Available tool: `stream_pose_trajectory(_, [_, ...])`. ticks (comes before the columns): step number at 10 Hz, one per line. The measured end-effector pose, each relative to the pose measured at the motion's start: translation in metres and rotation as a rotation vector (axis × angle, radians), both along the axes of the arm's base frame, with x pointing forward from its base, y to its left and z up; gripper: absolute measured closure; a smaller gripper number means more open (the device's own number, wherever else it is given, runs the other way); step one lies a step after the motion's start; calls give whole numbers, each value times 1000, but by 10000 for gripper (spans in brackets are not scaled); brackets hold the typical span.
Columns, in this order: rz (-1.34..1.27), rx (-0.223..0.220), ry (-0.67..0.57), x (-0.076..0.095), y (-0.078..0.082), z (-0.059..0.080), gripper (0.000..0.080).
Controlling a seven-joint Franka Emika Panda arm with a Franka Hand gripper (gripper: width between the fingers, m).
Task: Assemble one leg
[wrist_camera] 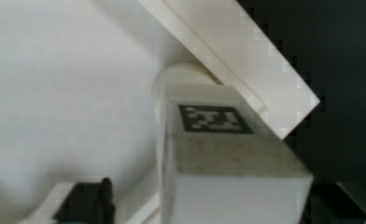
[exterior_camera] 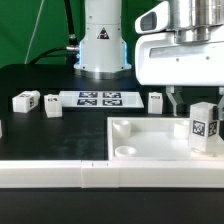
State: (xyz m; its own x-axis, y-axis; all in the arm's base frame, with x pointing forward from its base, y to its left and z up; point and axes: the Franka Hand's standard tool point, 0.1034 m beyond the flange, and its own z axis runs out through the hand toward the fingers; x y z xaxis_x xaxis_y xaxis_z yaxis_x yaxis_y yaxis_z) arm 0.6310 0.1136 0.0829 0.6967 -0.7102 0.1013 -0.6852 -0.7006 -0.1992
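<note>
The leg (exterior_camera: 204, 125) (wrist_camera: 233, 160) is a small white block-shaped post. It stands upright at the corner of the white tabletop (exterior_camera: 160, 140) on the exterior view's right, with its black-and-white tag facing the exterior camera. A second leg (exterior_camera: 156, 102) sits on the desk (exterior_camera: 90, 125) just behind the tabletop's far edge. A third leg (exterior_camera: 51, 108) and a fourth leg (exterior_camera: 27, 100) sit well apart from the tabletop, toward the exterior view's left.

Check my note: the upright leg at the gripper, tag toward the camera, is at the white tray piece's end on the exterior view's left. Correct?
Not quite. The leg at the gripper is at the end of the white tray piece on the exterior view's right, not its left, as the exterior view shows. It is upright, tag toward the camera.
</note>
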Motion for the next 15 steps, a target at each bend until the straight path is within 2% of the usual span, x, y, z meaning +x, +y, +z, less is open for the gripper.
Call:
stream_pose_trajectory(1, [48, -10, -2, 1, 0, 1, 183])
stream_pose_trajectory(2, [200, -46, -12, 3, 1, 2, 160])
stream_pose_trajectory(5, [590, -127, -18, 4, 3, 1, 151])
stream_pose_trajectory(10, [1096, -253, -34, 6, 4, 1, 151])
stream_pose_trajectory(12, [1134, -261, -36, 6, 4, 1, 151])
stream_pose_trajectory(13, [1133, -261, -36, 6, 4, 1, 240])
stream_pose_trajectory(14, [1133, -261, -36, 6, 4, 1, 422])
stream_pose_trajectory(15, [1133, -261, -36, 6, 4, 1, 422])
